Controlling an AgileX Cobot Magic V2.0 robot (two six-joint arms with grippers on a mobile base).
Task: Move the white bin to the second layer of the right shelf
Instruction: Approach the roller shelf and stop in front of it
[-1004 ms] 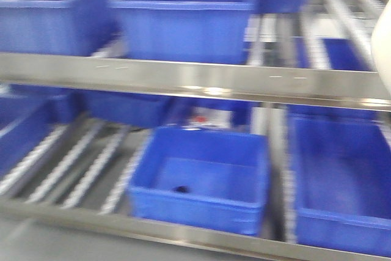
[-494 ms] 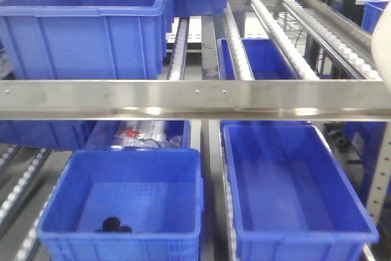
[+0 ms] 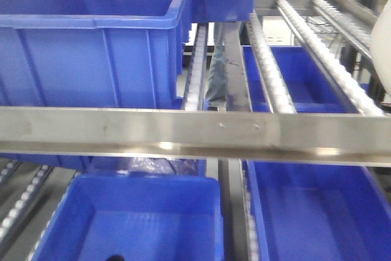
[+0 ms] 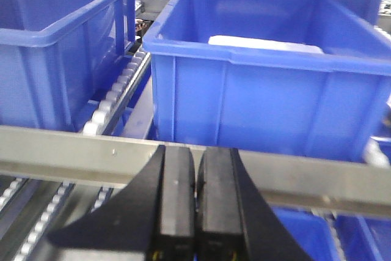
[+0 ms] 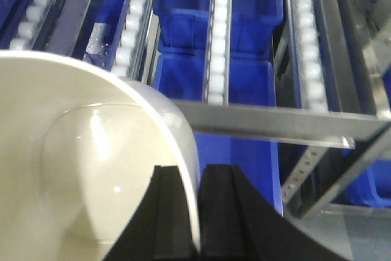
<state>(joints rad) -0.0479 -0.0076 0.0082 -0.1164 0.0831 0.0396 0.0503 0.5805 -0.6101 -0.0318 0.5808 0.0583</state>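
Steel roller shelving stocked with blue crates (image 3: 91,35): the right gripper (image 5: 183,212), fingers clamped on the rim of the white bin (image 5: 73,169), holds this light, stiff, slippery tub before the right shelf second layer (image 3: 317,53); left gripper (image 4: 195,212) closed, empty.

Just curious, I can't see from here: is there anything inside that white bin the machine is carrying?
The white bin looks empty: only its glossy inner wall and bottom show. The right pincer hides part of the rim, and the bin's lower left runs out of view.
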